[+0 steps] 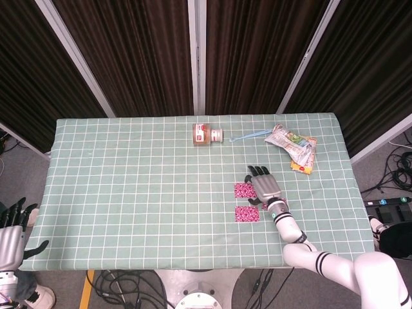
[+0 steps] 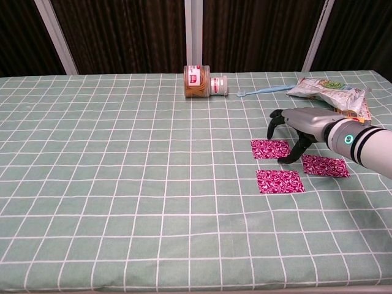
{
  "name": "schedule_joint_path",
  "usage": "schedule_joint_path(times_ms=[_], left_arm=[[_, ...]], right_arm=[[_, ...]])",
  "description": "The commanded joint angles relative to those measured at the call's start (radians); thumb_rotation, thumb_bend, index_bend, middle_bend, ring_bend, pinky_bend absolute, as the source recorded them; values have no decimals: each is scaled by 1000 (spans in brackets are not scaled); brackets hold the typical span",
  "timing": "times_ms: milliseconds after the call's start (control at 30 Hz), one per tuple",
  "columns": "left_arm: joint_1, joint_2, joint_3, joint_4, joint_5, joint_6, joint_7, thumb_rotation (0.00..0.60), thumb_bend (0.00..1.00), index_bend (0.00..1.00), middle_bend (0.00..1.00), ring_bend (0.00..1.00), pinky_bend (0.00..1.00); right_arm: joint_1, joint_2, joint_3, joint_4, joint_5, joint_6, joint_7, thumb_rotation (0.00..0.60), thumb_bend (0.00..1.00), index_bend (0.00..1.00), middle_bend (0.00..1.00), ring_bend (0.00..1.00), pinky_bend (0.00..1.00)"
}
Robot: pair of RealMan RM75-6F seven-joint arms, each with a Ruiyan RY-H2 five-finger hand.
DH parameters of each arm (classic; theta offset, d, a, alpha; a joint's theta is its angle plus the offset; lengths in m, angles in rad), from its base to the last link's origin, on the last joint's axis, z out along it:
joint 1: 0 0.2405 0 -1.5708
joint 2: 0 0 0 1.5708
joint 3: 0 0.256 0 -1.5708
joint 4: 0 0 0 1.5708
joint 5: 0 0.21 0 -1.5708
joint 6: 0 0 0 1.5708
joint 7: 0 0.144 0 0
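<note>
Dark ribbed curtains with pale slanted posts close off the back of the scene, and in front of them we see a table under a green checked cloth. Our right hand hovers low over that cloth with its fingers spread and curved downward, gripping nothing. Three pink patterned patches lie around it: the far patch sits just under and beside the fingertips, the near patch lies a little toward us from the thumb, and the right patch lies just past the thumb on the wrist side. All three lie flat on the cloth and apart from one another, so we judge that none has been picked up and that any grasp is not yet made.

Our left hand hangs off the table's left edge, fingers apart and holding nothing.

Well beyond the right fingertips, a jar of brown spread lies on its side, with a light blue toothbrush and a heap of snack packets further right.

In the head view the right hand covers most of the right patch. We cannot tell whether the thumb tip touches the cloth or any patch. The jar's label is too small to read.
</note>
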Motion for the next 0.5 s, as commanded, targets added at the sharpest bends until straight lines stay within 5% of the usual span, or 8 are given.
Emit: schedule_joint_path(times_ms=[33,500], left_arm=[[0,0,-1,1,0,0,-2,600,173,225,146,106,126],[1,-1,-1,7,-2,-3,-7,600,173,225,146,106,126]], right_arm=[[2,-4,1,9,4,-4,0,557,149,316,31,0,0],[0,-18,2,26,0,2,-1,568,149,416,45,0,0]])
